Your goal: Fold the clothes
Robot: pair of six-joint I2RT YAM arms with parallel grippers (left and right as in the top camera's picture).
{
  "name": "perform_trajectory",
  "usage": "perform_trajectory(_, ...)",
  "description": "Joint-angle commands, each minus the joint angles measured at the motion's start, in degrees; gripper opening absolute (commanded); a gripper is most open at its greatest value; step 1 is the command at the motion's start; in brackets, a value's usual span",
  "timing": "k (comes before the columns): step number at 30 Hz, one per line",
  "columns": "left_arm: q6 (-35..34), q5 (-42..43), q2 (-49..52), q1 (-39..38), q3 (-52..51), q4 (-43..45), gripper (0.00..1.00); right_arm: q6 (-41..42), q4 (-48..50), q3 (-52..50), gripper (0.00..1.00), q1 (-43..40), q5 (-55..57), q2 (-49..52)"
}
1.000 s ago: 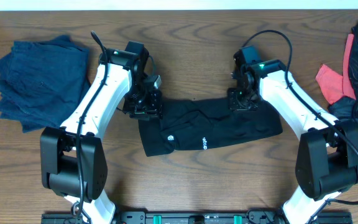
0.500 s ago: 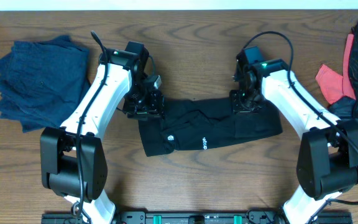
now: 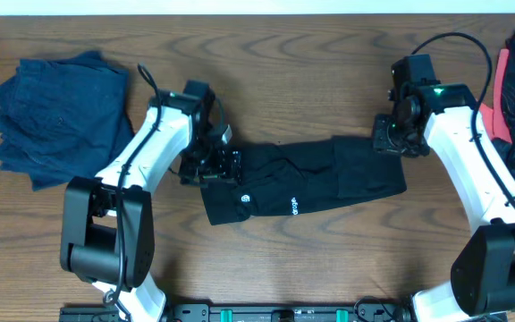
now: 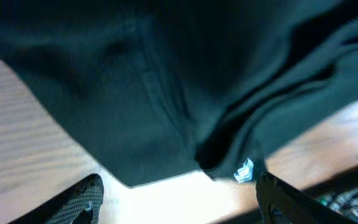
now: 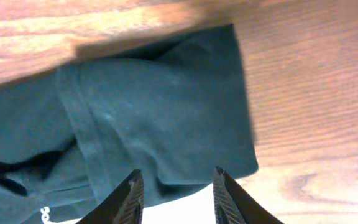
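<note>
Now left gripper [image 3: 213, 168] has spread wide, empty, at 9 o'clock end of black garment [image 3: 302, 188]. Right gripper [image 3: 390, 141], part-open and empty, pulled away toward 3 o'clock; this fold looks released

The left arm [image 3: 150, 143] at the frame's left and the right arm [image 3: 472, 165] at its right share white link shells, bulky black joint housings and bases, thin black cables [image 3: 461, 38] looping over the wrists, small green lights [image 3: 437, 88], and dark, textured, tapering fingers [image 4: 82, 199].

Brown wood-grain tabletop [image 3: 284, 72], seen from overhead, bordered along its far edge by a pale strip [image 3: 240, 5].
</note>
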Motion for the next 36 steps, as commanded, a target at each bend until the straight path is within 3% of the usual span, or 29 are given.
perform_trajectory(1,-0.3,0.3,-0.6,0.0,-3.9,3.4,0.82,0.8,-0.4,0.1,0.35,-0.4,0.8,-0.2)
perform_trajectory(10,-0.8,7.8,-0.5,-1.2,-14.2,19.9,0.84,0.9,-0.8,0.1,0.35,-0.4,0.7,-0.2)
perform_trajectory(15,-1.5,8.0,-0.3,-3.5,-16.9,24.4,0.82,0.9,-0.9,0.1,0.34,-0.4,0.7,-0.2)
perform_trajectory(16,-1.6,8.0,-0.3,-3.8,-17.1,24.8,0.77,0.9,-1.0,0.1,0.34,-0.4,0.7,-0.2)
perform_trajectory(21,-1.9,7.8,-0.3,-3.9,-17.1,25.2,0.28,0.9,-1.4,0.1,0.34,-0.4,0.8,-0.2)
perform_trajectory(24,-2.2,6.6,-0.4,-2.9,-16.5,23.7,0.12,0.6,-1.8,0.1,0.34,-0.4,0.8,-0.2)
perform_trajectory(27,-2.3,3.9,-0.7,-0.4,-13.9,19.5,0.06,0.6,-1.9,0.1,0.34,-0.4,1.0,-0.2)
perform_trajectory(36,-2.3,-6.5,-1.7,11.8,1.5,4.2,0.06,0.4,-1.9,0.1,0.34,-0.5,1.5,-0.2)
